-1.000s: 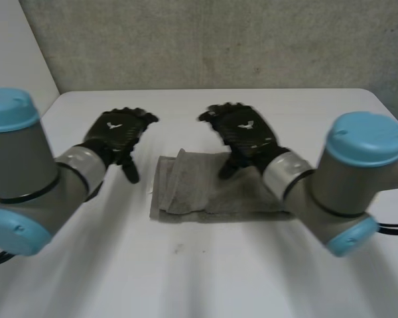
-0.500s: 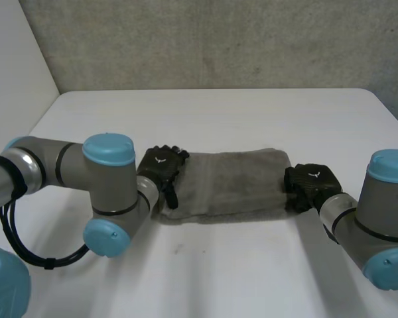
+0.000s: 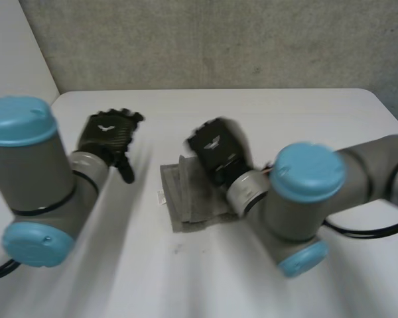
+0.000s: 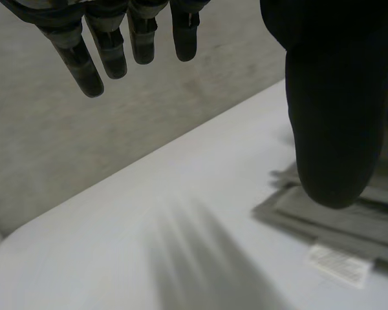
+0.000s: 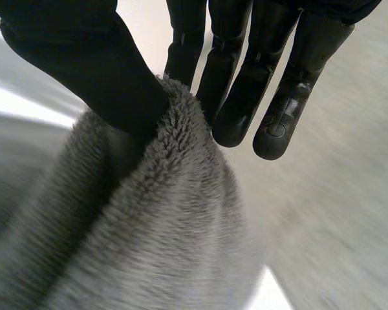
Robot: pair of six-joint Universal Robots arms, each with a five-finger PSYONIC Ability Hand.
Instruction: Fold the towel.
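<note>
A grey towel [image 3: 191, 202] lies folded over itself near the middle of the white table [image 3: 186, 278], a white label [image 3: 160, 197] at its left edge. My right hand [image 3: 215, 151] is over the towel's far side and is shut on it. In the right wrist view the thumb [image 5: 84, 58] and fingers [image 5: 246, 97] pinch a fold of the towel [image 5: 155, 245] between them. My left hand [image 3: 109, 132] hovers left of the towel, apart from it and open. The left wrist view shows its straight fingers [image 4: 110, 39], with the towel [image 4: 349, 216] and label [image 4: 339, 263] below the thumb [image 4: 336, 97].
A grey wall [image 3: 219, 40] rises behind the table's far edge. My right arm [image 3: 305, 199] lies across the table to the right of the towel, and my left arm [image 3: 33, 172] stands at the left.
Half a second ago the towel lay stretched long with a hand at each end. My right hand has carried its end leftward over the towel; my left hand has lifted off to the left.
</note>
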